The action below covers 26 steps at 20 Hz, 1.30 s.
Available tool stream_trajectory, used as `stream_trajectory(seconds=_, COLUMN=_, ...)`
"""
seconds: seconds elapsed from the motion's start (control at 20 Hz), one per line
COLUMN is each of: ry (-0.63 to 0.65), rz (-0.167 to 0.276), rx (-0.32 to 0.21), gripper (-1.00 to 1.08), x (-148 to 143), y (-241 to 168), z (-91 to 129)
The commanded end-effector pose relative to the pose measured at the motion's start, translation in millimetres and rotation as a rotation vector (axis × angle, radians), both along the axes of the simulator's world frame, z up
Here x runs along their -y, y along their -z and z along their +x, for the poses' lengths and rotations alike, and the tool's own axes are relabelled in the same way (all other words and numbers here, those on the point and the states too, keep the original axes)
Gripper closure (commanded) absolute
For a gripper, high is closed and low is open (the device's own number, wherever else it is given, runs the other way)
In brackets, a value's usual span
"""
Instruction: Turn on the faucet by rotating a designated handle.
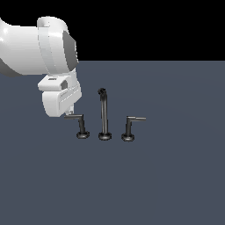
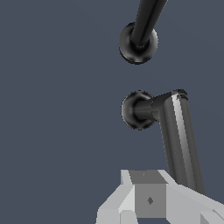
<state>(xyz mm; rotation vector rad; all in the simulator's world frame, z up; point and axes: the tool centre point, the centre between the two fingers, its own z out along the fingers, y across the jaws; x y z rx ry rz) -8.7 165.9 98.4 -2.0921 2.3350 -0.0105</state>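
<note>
Seen from the wrist camera, the nearest thing is the pale grey gripper (image 2: 151,201), one of it, with blocky finger parts filling the near edge of the frame. The tip end of the designated handle (image 2: 179,140) runs right up to those finger parts, its thin arm passing alongside or under them; whether the fingers are clenched on it or released cannot be told, since the fingertips are cut off by the frame edge. Just beyond, the lever's arm bends into its short post, which ends in a round base (image 2: 131,110). Farther on sits a second round base with the spout (image 2: 144,22) rising from it.

In the exterior view, the faucet (image 1: 104,118) stands as three separate pieces in a row on the flat blue-grey floor (image 1: 167,184): one tall spout in the middle and two shorter L-shaped levers, three round bases in all. The designated handle (image 1: 78,123) is the piece toward the exterior view's left, its arm pointing to that side. The twin lever (image 1: 130,127) stands toward the exterior view's right, arm pointing that way, apart from the arm. One white robot arm (image 1: 39,48) comes in from the upper left, and the gripper (image 1: 67,113) meets the tip of the designated handle's arm.
</note>
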Motion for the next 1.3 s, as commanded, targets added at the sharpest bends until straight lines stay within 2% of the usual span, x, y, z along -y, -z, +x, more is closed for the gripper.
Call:
stream_trajectory(seconds=0.0, ry=-0.011, rz=0.001, rx=-0.01, gripper=1.08, x=-9, y=0, z=-11)
stream_trajectory(seconds=0.05, ry=-0.004, rz=-0.006, rx=0.001, gripper=1.08, x=-2, y=0, z=-3)
stream_trajectory(seconds=0.85, ry=-0.01, rz=0.0, rx=-0.008, gripper=1.08, x=1, y=0, z=-53)
stream_trajectory(seconds=0.95, ry=-0.007, rz=-0.006, rx=0.002, gripper=1.08, x=2, y=0, z=-45)
stream_trajectory(seconds=1.25, ry=-0.009, rz=-0.003, rx=-0.003, gripper=1.08, x=19, y=0, z=-61)
